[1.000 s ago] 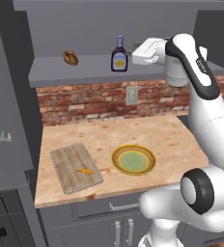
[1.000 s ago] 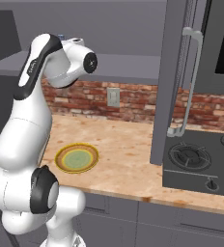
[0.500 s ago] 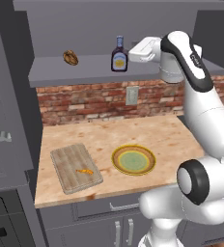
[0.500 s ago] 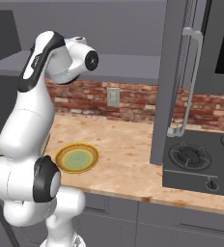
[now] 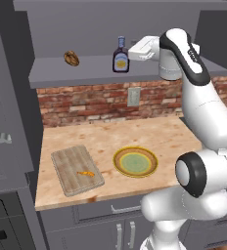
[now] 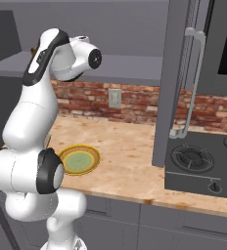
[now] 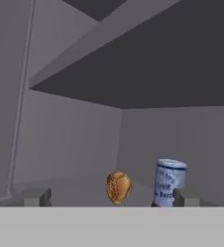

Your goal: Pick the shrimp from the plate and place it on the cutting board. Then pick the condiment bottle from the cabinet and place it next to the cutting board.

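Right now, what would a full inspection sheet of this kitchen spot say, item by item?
Surface: wooden counter with a brick wall behind it.
Job's things: shrimp lies on the cutting board; plate sits beside the board with nothing on it; condiment bottle stands upright on the cabinet shelf.
Clutter: round brown lump on the same shelf, apart from the bottle.
Grippers: gripper open, raised to shelf height beside the bottle, holding nothing.
Cables: nothing seen.
Surroundings: wall outlet, stove burners, drawers under the counter.
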Tool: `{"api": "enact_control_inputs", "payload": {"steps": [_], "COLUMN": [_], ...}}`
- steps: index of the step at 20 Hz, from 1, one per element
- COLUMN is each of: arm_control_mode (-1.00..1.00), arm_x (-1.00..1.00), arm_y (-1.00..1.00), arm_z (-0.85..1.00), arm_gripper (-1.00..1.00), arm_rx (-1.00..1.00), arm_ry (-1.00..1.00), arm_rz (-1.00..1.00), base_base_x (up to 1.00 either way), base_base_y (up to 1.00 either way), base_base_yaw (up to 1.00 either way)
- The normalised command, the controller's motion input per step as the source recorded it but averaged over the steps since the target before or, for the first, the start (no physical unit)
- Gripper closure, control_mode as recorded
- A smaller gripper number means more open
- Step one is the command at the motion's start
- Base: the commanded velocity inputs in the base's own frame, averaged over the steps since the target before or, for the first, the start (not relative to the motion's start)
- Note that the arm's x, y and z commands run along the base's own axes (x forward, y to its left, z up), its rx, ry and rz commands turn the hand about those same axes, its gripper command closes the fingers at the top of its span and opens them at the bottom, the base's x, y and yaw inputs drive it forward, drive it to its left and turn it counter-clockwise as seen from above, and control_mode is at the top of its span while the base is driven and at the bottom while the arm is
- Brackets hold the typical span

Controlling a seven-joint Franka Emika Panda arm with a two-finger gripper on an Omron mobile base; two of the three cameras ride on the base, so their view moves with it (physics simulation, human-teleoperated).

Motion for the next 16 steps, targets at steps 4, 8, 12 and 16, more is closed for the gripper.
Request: {"api": "enact_control_inputs", "payload": {"steps": [4,8,12,16], "arm_control_mode": [-1.0,-1.0,-1.0,-1.0], "arm_x": [0.23,0.2,0.16,0.13], "arm_y": [0.0,0.0,0.0,0.0], "arm_z": [0.0,0.0,0.0,0.0], "arm_gripper": [-1.0,-1.0,-1.0,-1.0], "arm_rx": [0.01,0.01,0.01,0.01], "arm_ry": [0.0,0.0,0.0,0.0], "arm_rz": [0.0,0.0,0.0,0.0], "base_base_x": [0.0,0.0,0.0,0.0], "base_base_y": [0.0,0.0,0.0,0.0], "base_base_yaw": [0.0,0.0,0.0,0.0]}}
